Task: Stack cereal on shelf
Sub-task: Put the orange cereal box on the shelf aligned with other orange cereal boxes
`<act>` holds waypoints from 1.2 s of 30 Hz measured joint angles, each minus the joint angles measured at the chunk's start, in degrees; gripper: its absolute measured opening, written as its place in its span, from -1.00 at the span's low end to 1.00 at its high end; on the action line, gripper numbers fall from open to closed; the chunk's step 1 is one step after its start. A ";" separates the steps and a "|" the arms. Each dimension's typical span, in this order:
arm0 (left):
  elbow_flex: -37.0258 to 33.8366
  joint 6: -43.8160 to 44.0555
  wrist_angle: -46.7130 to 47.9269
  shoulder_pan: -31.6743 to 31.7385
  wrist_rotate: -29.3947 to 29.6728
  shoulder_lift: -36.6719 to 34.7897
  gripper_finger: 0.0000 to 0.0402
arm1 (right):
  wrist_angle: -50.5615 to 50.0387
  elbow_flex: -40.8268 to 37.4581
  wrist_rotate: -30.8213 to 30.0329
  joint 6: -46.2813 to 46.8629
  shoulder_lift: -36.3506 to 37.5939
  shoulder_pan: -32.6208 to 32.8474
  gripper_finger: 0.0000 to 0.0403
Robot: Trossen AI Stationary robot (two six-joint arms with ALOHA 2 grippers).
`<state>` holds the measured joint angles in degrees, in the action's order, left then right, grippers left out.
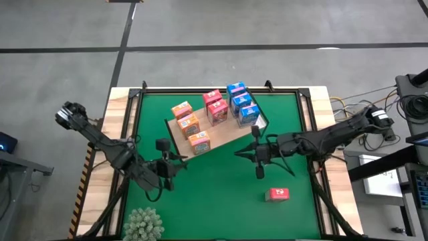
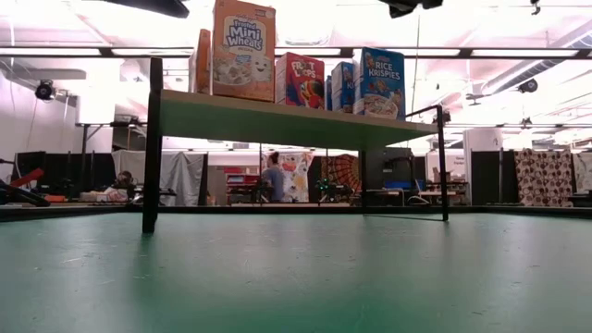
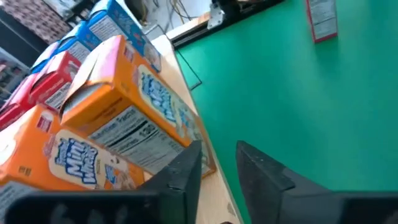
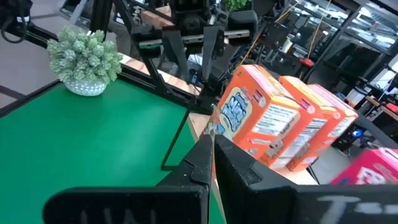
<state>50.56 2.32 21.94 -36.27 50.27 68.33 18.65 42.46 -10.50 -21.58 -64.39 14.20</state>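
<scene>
Eight boxes on shelf [image 1: 227,137]; ninth pink-red box [image 1: 277,194] lower right. Left gripper [image 1: 175,161] narrowly parted, empty; right gripper [image 1: 256,155] closed, empty. Approach squarely, grasp narrow sides.

2 dark, near-black arms of slim jointed links, thicker rounded housings at the joints. Left arm [image 1: 100,137]: bulky knuckle-like motor block at the base end, thin black cabling along the links. Right arm [image 1: 334,137]: same build, a small pale label near its base joint. Left gripper [image 3: 214,171]: 2 flat, matte black, wedge-shaped fingers with squared edges. Right gripper [image 4: 213,163]: 2 matching black fingers, angular and plain, on a broad black block.
</scene>
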 joint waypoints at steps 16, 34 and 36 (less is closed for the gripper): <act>-6.27 -1.19 -10.14 0.88 1.90 -0.35 -0.99 | -3.84 10.41 -0.02 1.25 -11.44 -6.79 -0.96; -5.06 -7.75 -10.39 4.95 2.02 -0.65 -0.99 | -16.03 22.08 -0.13 -0.85 -19.30 -10.30 -0.96; -5.14 -7.79 -10.37 5.32 2.01 -0.65 -0.99 | -15.78 22.44 -0.10 -1.38 -19.70 -10.30 -0.96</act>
<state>45.42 -5.48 11.57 -30.96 52.28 67.68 2.87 64.90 -10.60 -22.96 -84.09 3.90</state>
